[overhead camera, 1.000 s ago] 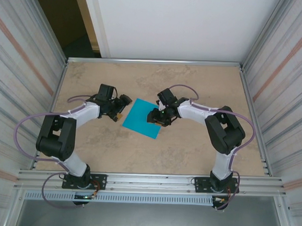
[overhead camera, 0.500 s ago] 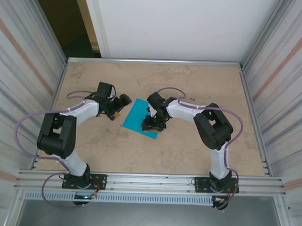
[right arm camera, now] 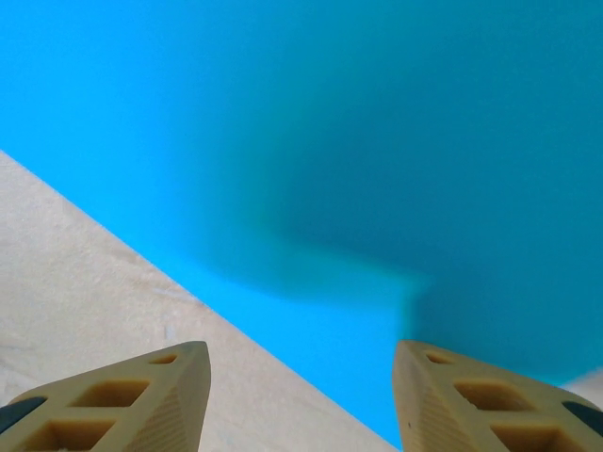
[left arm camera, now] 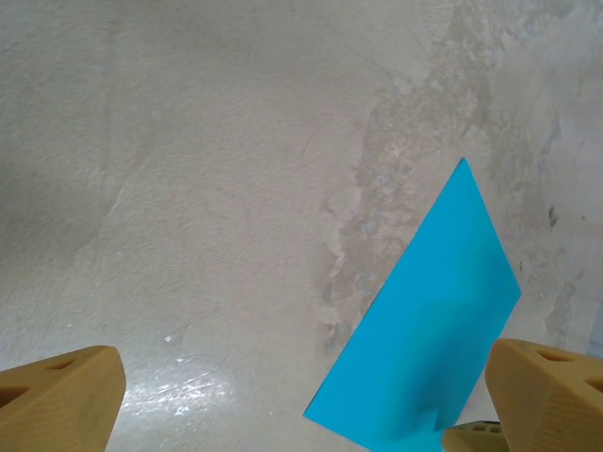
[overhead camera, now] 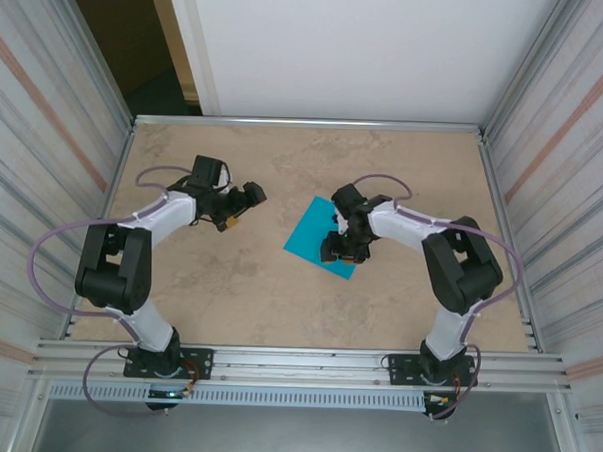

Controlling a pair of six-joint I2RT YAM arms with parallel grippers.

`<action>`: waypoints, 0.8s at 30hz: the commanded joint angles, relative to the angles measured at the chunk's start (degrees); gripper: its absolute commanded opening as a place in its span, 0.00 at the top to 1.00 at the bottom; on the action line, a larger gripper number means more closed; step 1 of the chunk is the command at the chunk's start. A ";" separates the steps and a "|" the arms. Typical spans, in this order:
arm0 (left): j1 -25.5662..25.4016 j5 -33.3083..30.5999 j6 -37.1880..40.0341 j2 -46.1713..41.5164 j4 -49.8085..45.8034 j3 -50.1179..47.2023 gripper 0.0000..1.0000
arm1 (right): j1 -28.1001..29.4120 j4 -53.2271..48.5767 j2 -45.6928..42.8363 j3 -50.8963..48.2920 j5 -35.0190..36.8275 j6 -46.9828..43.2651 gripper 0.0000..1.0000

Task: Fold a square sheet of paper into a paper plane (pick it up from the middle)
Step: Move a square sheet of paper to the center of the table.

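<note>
Teal-blue square sheet of paper (overhead camera: 311,236) lies flat and uncreased on the beige mottled bench (overhead camera: 228,303). It now sits well toward the right arm, where a second ago it lay midway between the two arms.

Nearest us, the right claw (overhead camera: 340,250) hangs low over the sheet's near edge. In its wrist view the claw (right arm camera: 301,377) is released, jaws partly apart. One finger is above the blue paper (right arm camera: 330,141), the other above bare bench, and nothing is pinched between them. We cannot tell whether the tips press on the sheet.

Further back, the left claw (overhead camera: 248,209) has spread fully and holds nothing. Its wrist view shows the claw (left arm camera: 306,386) facing bare bench, with the sheet (left arm camera: 424,330) off toward one finger.

We judge that the sheet has slid sideways without being lifted, so the pick from its middle is not yet done and the left claw now stands apart from it.
</note>
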 commanded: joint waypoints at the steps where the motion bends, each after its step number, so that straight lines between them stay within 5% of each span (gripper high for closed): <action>1: -2.05 3.09 4.03 1.52 -0.91 2.86 0.01 | -1.43 4.82 -6.64 -0.67 3.76 4.96 0.44; 7: -4.17 1.77 3.74 3.26 -1.48 4.83 0.02 | -5.46 11.65 0.78 4.25 4.40 14.09 0.42; 16: -3.61 0.81 4.47 1.62 -3.48 4.32 0.01 | -7.39 8.80 16.81 21.27 3.11 8.84 0.39; 24: -2.76 0.83 4.55 0.74 -3.64 3.38 0.01 | -5.46 5.93 24.16 26.84 2.26 6.18 0.38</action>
